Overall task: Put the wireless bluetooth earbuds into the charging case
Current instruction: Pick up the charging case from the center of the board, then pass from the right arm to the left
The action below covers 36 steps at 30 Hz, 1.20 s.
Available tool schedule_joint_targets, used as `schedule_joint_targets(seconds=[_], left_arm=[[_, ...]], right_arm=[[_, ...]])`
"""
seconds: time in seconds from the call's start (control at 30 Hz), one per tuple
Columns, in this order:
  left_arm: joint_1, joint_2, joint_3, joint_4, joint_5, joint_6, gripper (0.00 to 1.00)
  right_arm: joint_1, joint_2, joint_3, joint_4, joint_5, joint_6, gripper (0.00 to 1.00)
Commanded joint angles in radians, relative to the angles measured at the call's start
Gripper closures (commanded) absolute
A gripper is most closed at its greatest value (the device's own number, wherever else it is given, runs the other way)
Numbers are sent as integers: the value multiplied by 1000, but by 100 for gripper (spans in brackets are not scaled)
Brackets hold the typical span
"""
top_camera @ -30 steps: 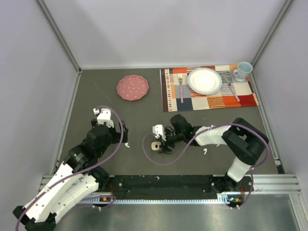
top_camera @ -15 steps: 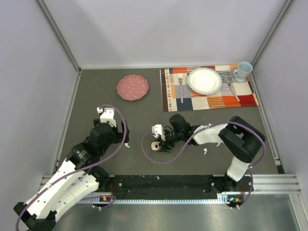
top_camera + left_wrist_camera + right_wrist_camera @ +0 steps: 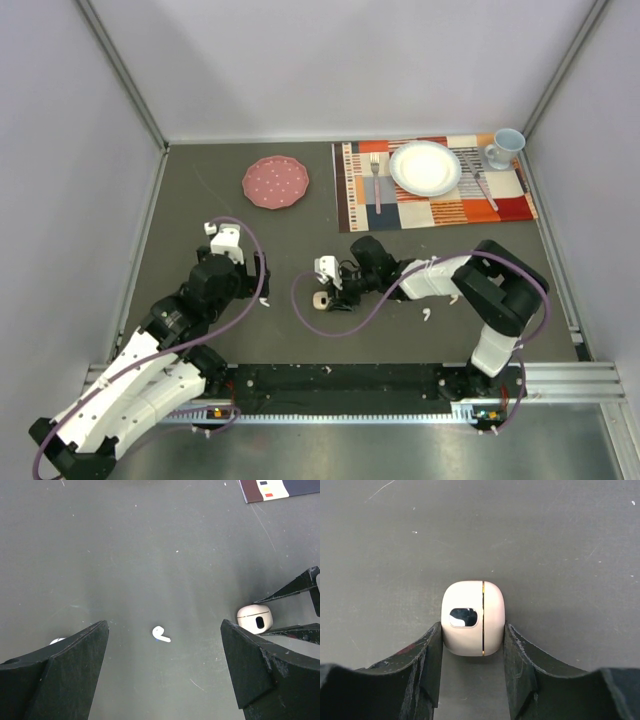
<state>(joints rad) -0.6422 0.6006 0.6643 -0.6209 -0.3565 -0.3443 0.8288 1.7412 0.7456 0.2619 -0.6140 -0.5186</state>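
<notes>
A: Where is the case?

B: The small rounded cream plastic charging case (image 3: pixel 472 625) sits between the fingers of the right gripper (image 3: pixel 472 631). It has a thin gold seam and a dark oval window. Both black fingers (image 3: pixel 432 655) touch its sides, so that gripper is clamped on it.

A: Is the lid up?

B: No, the two halves meet along the seam. In the overhead view the case (image 3: pixel 321 300) is on the dark grey table (image 3: pixel 300 230), near the middle and towards the near edge, with the right gripper (image 3: pixel 331 289) reaching in from the right.

A: And the left one?

B: The left gripper (image 3: pixel 164 626) is spread wide and holds nothing. A tiny white plastic comma-shaped earbud (image 3: pixel 160 634) lies on the table in the gap between its fingers, touching neither. Overhead, that earbud (image 3: pixel 265 303) is just beside the left gripper (image 3: pixel 256 287), apart from the case.

A: Any others?

B: A second white earbud (image 3: pixel 427 315) lies near the right arm, on the near side. In the left wrist view a small white piece (image 3: pixel 57 641) peeks out behind one finger; I can't tell what it is.

A: What's at the back?

B: A round pink dotted plate (image 3: pixel 275 183), and a checked orange placemat (image 3: pixel 350 205) carrying a white plate (image 3: pixel 425 167), a metal fork (image 3: pixel 376 180) and a pale blue mug (image 3: pixel 505 147).
</notes>
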Motion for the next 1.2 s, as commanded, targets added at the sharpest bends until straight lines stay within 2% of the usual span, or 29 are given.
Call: schedule_joint_targets(seconds=[0.0,0.13,0.23,0.4,0.5,0.53,0.6,0.67,0.73,0.87,1.0,1.17], left_arm=[[3,1,11,41,1,7,1],[4,-8,6,38,21,-2,1],[3,-28,6,41,43,-19,1],[4,-71,0,119,174,-51,1],[4,-100,-11,255,351,-100,1],[3,-117,-34,367,463,-117,1],[4,-116,-48,462,533,-163,1],[3,-81,-42,542,606,-177,1],[3,-6,-2,547,634,-179,1],[3,145,79,558,798,-162,1],[1,269,130,639,931,-208,2],[-5,353,158,645,972,-216,5]], right_arm=[[-3,-40,-38,86,54,63,86],[-3,-178,-150,316,117,155,100],[-3,-312,-209,385,157,210,100],[1,-498,-200,289,178,232,100],[4,-609,-193,205,223,203,100],[4,-638,-192,185,233,194,100],[7,-712,-190,136,261,177,100],[15,-773,-190,100,293,167,100],[21,-805,-190,73,300,163,100],[35,-855,-195,30,333,173,100],[50,-891,-219,43,346,189,100],[69,-913,-230,30,376,189,100]])
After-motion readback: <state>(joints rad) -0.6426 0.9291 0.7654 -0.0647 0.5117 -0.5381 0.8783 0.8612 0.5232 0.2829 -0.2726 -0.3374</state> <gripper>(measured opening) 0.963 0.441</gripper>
